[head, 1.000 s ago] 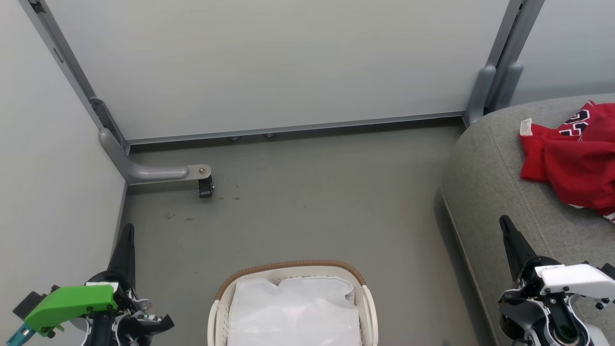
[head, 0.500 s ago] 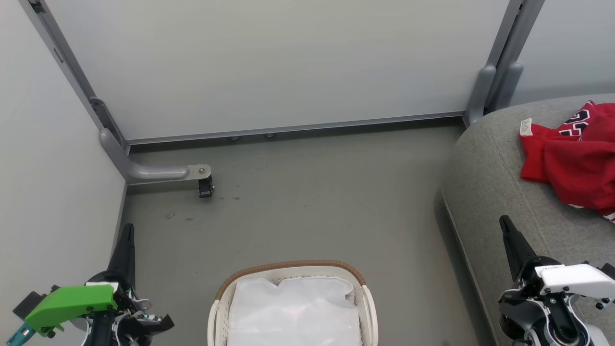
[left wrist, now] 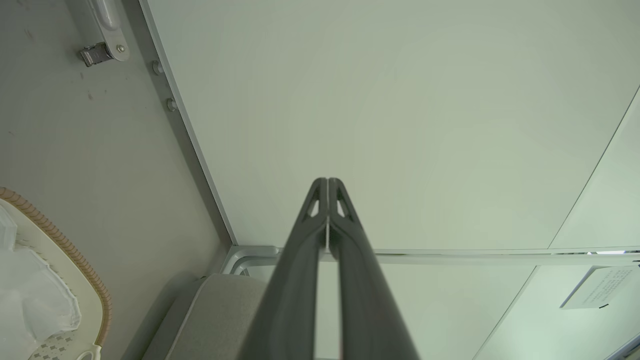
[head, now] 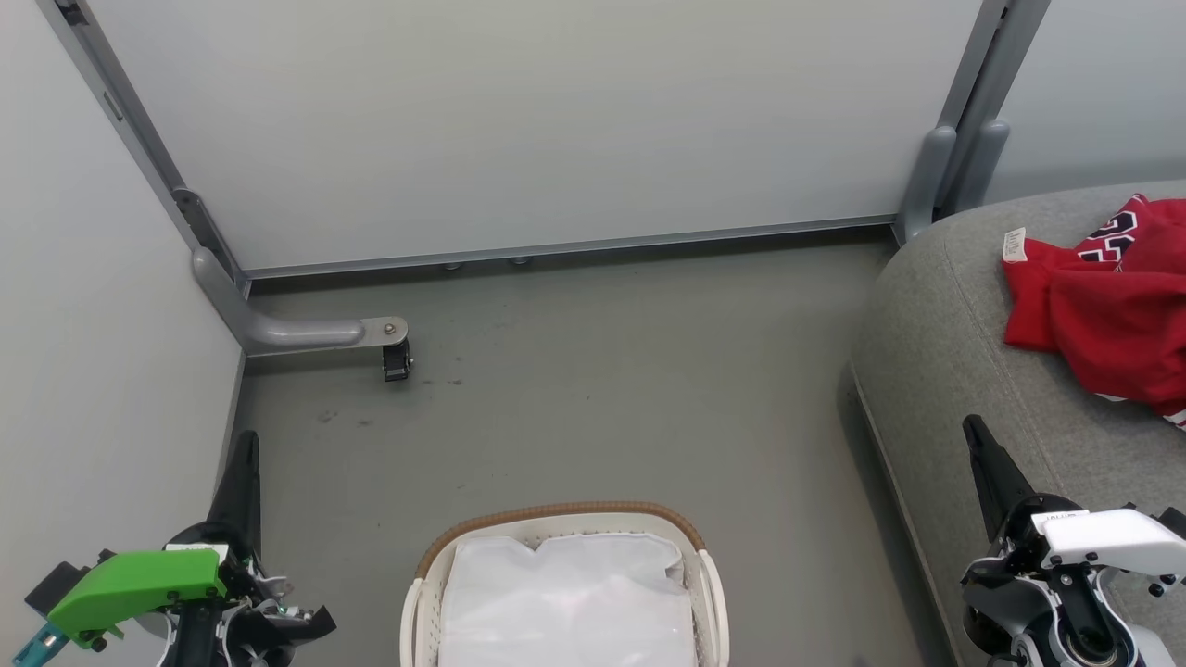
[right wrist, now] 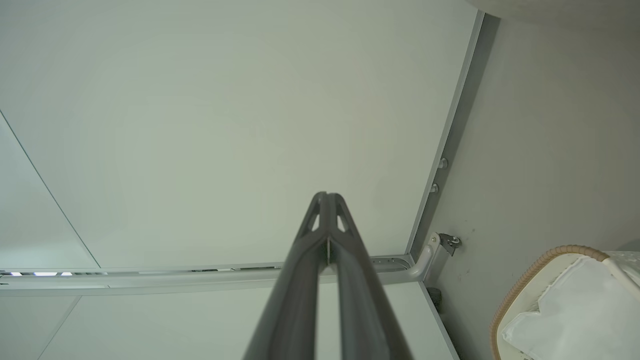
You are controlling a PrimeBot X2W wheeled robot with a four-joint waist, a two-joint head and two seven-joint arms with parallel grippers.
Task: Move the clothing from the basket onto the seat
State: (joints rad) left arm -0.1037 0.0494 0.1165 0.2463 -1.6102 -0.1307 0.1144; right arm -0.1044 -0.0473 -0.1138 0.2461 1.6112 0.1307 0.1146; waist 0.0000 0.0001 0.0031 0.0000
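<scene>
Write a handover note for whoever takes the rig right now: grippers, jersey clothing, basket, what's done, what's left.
Left gripper: shut, empty, left of the laundry basket.
Right gripper: shut, empty, by the couch cushion's near edge.
Red jersey clothing: heaped on the couch cushion, white tag showing.
Laundry basket: on the floor between the arms, white liner inside; near end out of frame.
Done: clothing looks moved.
Left: probably just check the basket's hidden end and under the liner.

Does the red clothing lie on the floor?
No, the red clothing lies on the grey seat, at the head view's right.
</scene>
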